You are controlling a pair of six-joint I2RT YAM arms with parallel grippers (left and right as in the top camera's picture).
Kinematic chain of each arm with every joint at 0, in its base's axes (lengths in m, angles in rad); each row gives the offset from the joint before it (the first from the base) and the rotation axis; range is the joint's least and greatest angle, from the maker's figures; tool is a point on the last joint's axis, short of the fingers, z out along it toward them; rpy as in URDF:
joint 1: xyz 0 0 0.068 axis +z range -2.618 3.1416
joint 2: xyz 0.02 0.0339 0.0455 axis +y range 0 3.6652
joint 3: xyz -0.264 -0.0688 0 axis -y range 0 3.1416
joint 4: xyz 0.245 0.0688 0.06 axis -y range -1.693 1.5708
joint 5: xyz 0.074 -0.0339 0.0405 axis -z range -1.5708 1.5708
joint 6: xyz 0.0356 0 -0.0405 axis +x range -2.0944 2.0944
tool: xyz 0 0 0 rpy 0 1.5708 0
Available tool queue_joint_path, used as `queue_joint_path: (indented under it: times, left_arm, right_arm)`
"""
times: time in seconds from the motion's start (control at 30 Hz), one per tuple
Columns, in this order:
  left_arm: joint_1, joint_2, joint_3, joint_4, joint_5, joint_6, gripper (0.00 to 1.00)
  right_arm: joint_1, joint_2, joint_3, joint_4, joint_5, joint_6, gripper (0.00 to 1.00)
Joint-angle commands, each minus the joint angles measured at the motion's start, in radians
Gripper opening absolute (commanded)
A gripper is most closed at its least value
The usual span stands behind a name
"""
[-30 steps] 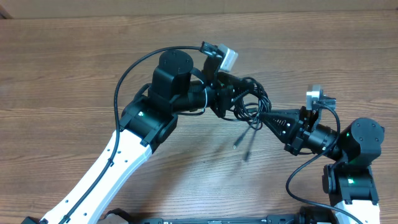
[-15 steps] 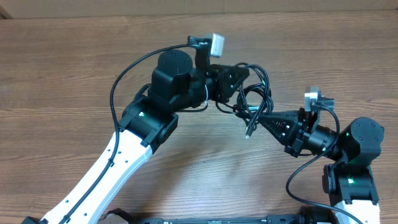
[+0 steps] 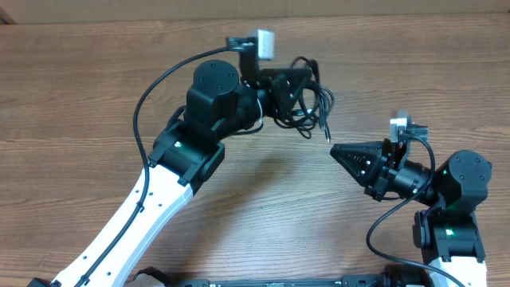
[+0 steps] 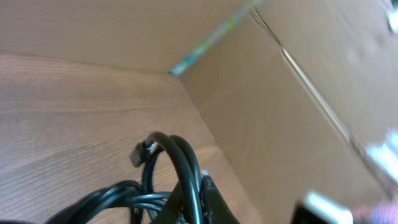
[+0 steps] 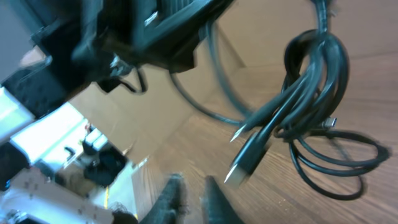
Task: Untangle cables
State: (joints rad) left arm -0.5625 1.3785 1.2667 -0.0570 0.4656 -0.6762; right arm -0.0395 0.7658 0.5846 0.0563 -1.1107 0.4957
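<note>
The left gripper [image 3: 292, 84] is pinching the cables [image 3: 313, 104] hard, and the knotted bundle is hanging from it, apparently lifted off the table [image 3: 80, 96] toward the far middle, with loops and loose ends trailing toward the right arm. The right gripper [image 3: 335, 151] is pointing at that bundle from just beside it, its fingers standing a little parted with nothing between them. In the right wrist view one plug end [image 5: 245, 163] is dangling lowest and nearest those fingers. Judging from this, the step in hand is taking a single free end. It is probably going best if the right gripper is closing on the cord just behind that plug, not on a loop, and then drawing it gently away while the left is gripping firmly. If a loop is tightening, the pull is likely going the wrong way.
</note>
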Motion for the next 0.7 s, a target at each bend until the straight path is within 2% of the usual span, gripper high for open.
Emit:
queue_joint_path:
  times: [0.0, 0.1, 0.23, 0.37, 0.43, 0.6, 0.67]
  left_arm:
    - [0.001, -0.015, 0.012, -0.01, 0.436, 0.45, 0.04]
    - [0.001, -0.015, 0.012, -0.037, 0.613, 0.585, 0.04]
    - [-0.008, -0.015, 0.012, -0.013, 0.706, 0.587, 0.04]
    - [-0.014, -0.015, 0.012, -0.013, 0.868, 0.587, 0.04]
    - [-0.013, -0.015, 0.012, -0.013, 0.904, 0.587, 0.04]
    - [-0.013, -0.016, 0.012, 0.039, 0.923, 0.587, 0.04]
    - [-0.013, -0.016, 0.012, 0.077, 0.974, 0.587, 0.04]
  right_arm:
    - [-0.001, -0.008, 0.015, 0.001, 0.123, 0.032, 1.0]
    - [-0.001, -0.008, 0.015, 0.001, 0.184, 0.066, 1.0]
    - [-0.001, -0.008, 0.015, -0.035, 0.254, 0.066, 1.0]
    - [-0.001, -0.008, 0.015, -0.171, 0.496, 0.067, 1.0]
    - [-0.001, -0.008, 0.015, -0.259, 0.618, 0.084, 1.0]
    - [-0.001, -0.008, 0.015, -0.317, 0.648, 0.081, 1.0]
    - [-0.001, -0.008, 0.015, -0.337, 0.684, 0.081, 1.0]
